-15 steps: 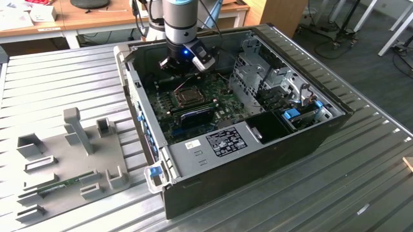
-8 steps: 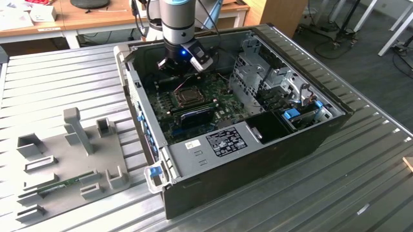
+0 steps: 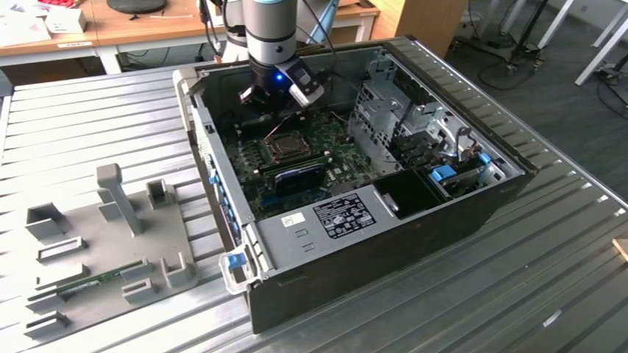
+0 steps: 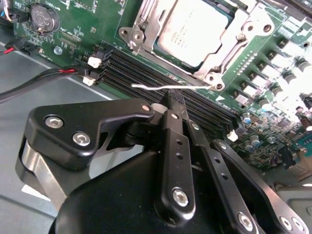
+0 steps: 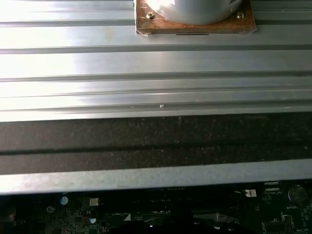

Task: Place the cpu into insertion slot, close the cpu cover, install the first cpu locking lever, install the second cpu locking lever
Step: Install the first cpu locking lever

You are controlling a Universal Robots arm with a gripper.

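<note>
In the second wrist view the pale cpu [image 4: 192, 29] lies flat in the insertion slot [image 3: 287, 145] on the green board. The silvery cpu cover [image 4: 219, 66] is folded down around it, so the chip shows through the cover's window. A thin wire locking lever [image 4: 146, 87] sticks out from the socket's corner over the memory slots. My black gripper [image 4: 174, 99] is shut, with its tips right at this lever; whether they pinch it I cannot tell. In the exterior view the gripper [image 3: 279, 92] hangs inside the open computer case, just behind the socket.
Long black memory slots [image 4: 141, 66] lie between gripper and socket. A coin battery [image 4: 44, 17] and a red-black cable [image 4: 48, 75] sit nearby. A metal drive cage [image 3: 393, 110] fills the case on the exterior view's right. A grey fixture [image 3: 108, 235] lies on the ribbed table.
</note>
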